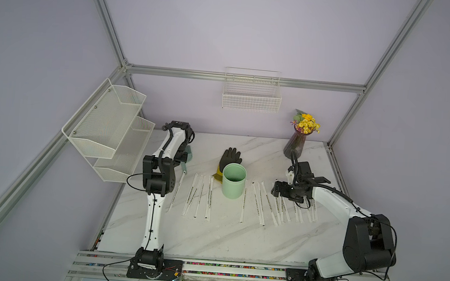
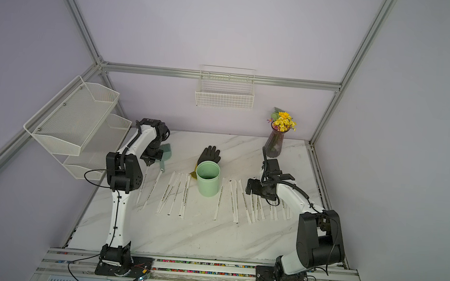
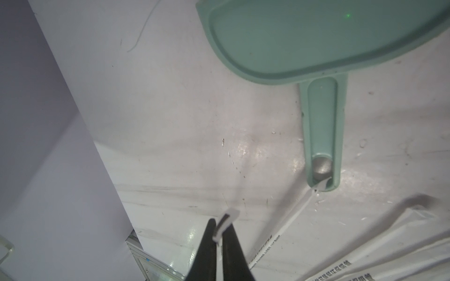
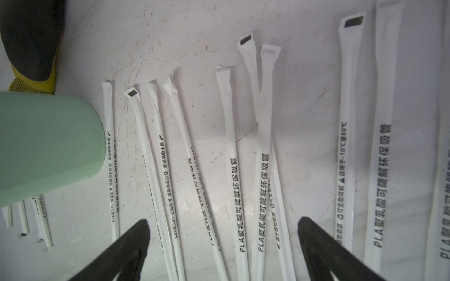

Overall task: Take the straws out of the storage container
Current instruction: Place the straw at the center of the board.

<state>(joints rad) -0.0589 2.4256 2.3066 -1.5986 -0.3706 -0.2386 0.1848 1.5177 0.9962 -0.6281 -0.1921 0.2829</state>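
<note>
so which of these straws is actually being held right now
The leftmost straw, nearest the mesh rack: the left jaws are shut on its far end. The other straws lie loose on the table.

Surface: I see a white marble-patterned table (image 1: 209, 237).
Centre: mint-green cup (image 1: 232, 185), upright.
Both sides of cup: paper-wrapped straws (image 1: 199, 197) lying flat in rough rows.
Just behind cup: black glove (image 1: 230, 158) with a yellow cuff.
Left rear: teal dustpan (image 2: 165, 152), with one straw tip touching its handle.
Right rear: purple glass vase (image 1: 295, 146) holding yellow flowers.
</note>
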